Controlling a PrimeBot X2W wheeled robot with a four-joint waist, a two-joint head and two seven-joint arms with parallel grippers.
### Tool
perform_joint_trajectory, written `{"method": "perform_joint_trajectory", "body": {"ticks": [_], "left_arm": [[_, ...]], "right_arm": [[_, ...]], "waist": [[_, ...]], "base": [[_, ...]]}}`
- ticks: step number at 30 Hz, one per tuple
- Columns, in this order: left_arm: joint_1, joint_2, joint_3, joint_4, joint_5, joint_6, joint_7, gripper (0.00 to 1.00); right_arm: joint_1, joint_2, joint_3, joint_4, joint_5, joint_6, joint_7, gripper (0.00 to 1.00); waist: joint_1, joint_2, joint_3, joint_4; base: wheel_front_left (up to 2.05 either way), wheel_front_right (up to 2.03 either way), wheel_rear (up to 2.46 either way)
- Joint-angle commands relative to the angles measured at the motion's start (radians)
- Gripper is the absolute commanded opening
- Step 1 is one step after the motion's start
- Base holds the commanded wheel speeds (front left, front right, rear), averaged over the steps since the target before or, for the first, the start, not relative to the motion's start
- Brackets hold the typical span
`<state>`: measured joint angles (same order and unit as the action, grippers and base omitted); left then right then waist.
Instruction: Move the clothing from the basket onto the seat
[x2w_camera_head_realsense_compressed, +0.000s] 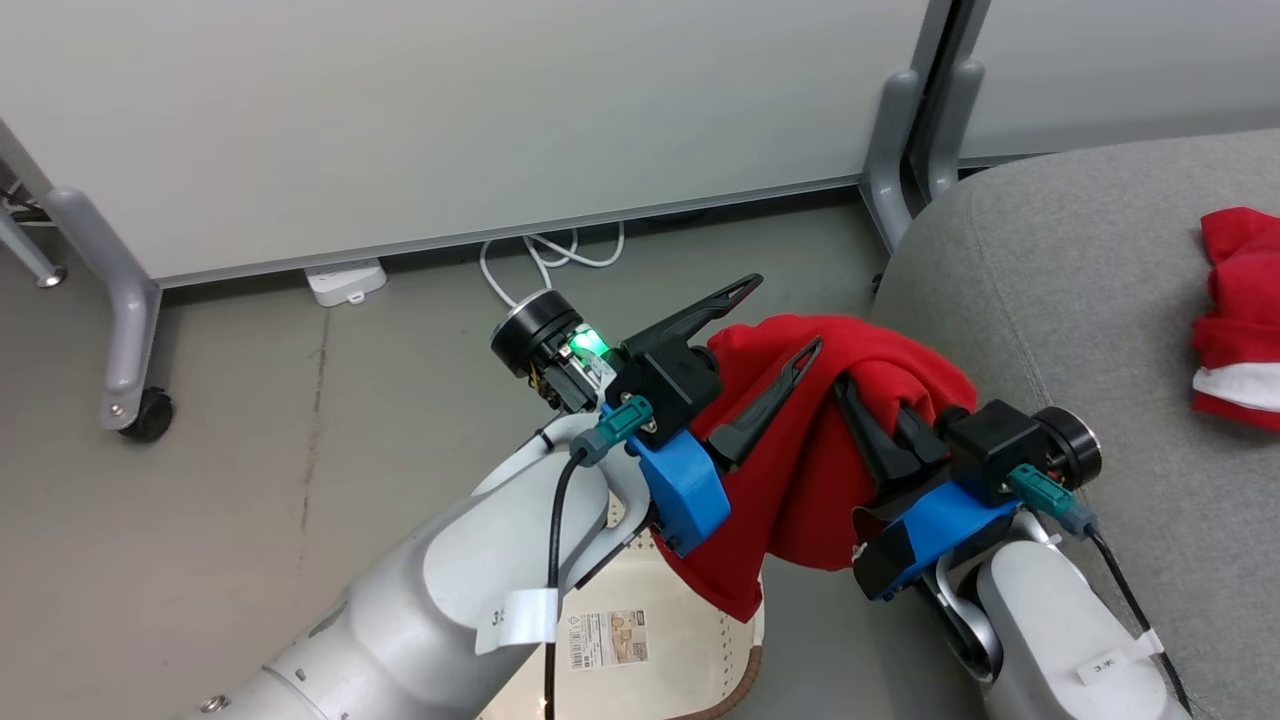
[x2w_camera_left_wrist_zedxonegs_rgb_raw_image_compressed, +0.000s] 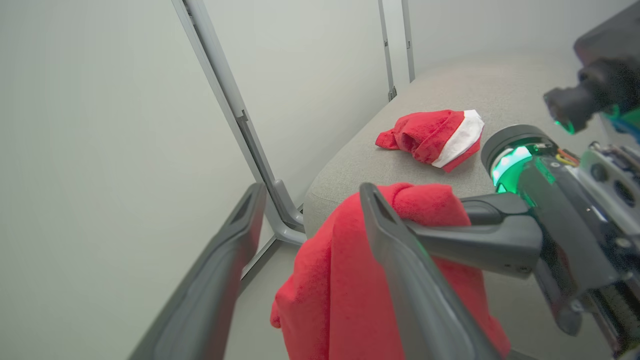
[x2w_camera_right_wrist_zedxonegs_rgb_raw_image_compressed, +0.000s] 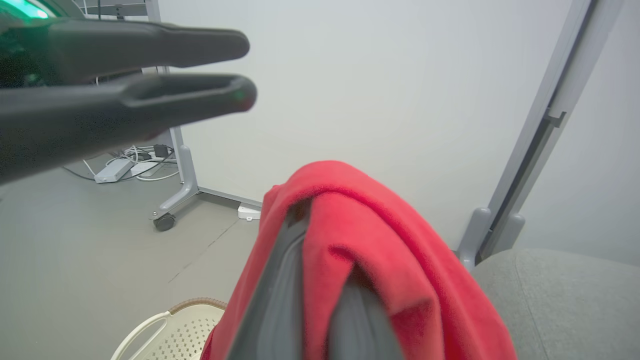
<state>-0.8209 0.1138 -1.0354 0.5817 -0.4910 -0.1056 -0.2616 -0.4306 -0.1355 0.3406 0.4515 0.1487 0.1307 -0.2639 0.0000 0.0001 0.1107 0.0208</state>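
Closest to me, at the bottom of the head view, the basket (x2w_camera_head_realsense_compressed: 690, 640) stands on the floor (x2w_camera_head_realsense_compressed: 250, 480), its cream perforated wall and brown rim showing under my arms. Just above it my right fingers (x2w_camera_head_realsense_compressed: 880, 445) are clenched on the plain red garment (x2w_camera_head_realsense_compressed: 800, 490). The cloth drapes over their tips and hangs in a long fold, with its lower hem over the basket's rim; I cannot tell whether it touches. My left fingers (x2w_camera_head_realsense_compressed: 700, 315) are spread wide and released, with nothing between them. One lies across the front of the hanging cloth and the other points clear of it. The held garment sits at the rounded corner of the seat (x2w_camera_head_realsense_compressed: 1050, 300), not yet resting on the cushion. Further along, the striped garment (x2w_camera_head_realsense_compressed: 1240, 330) lies crumpled on the grey upholstery, well apart from the held one, its white band at the near end. Beyond, a white power strip (x2w_camera_head_realsense_compressed: 345, 280) and a looped cable (x2w_camera_head_realsense_compressed: 550, 255) lie at the foot of the pale partition (x2w_camera_head_realsense_compressed: 450, 120), with a castor (x2w_camera_head_realsense_compressed: 150, 415) off to the left.
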Motion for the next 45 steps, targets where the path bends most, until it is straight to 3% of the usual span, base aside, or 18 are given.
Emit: {"method": "perform_joint_trajectory", "body": {"ticks": [1,27,45], "left_arm": [[0.011,0.005,0.002,-0.005,0.006,0.003,-0.005,1.0],[0.046,0.004,-0.024,-0.039,0.024,-0.003,-0.005,1.0],[0.034,-0.003,-0.034,-0.033,0.032,-0.008,-0.005,1.0]], "right_arm": [[0.016,-0.002,-0.015,-0.012,-0.007,0.0,-0.001,0.0],[0.139,0.006,-0.299,-0.183,-0.049,0.0,-0.001,0.0],[0.157,0.018,-0.345,-0.216,-0.065,0.0,-0.001,0.0]], "waist": [[0.0,-0.0001,0.013,-0.028],[0.0,-0.0001,0.117,-0.272],[0.0,-0.0001,0.152,-0.3]], "base": [[0.0,0.0,0.0],[0.0,0.0,0.0],[0.0,0.0,0.0]]}}
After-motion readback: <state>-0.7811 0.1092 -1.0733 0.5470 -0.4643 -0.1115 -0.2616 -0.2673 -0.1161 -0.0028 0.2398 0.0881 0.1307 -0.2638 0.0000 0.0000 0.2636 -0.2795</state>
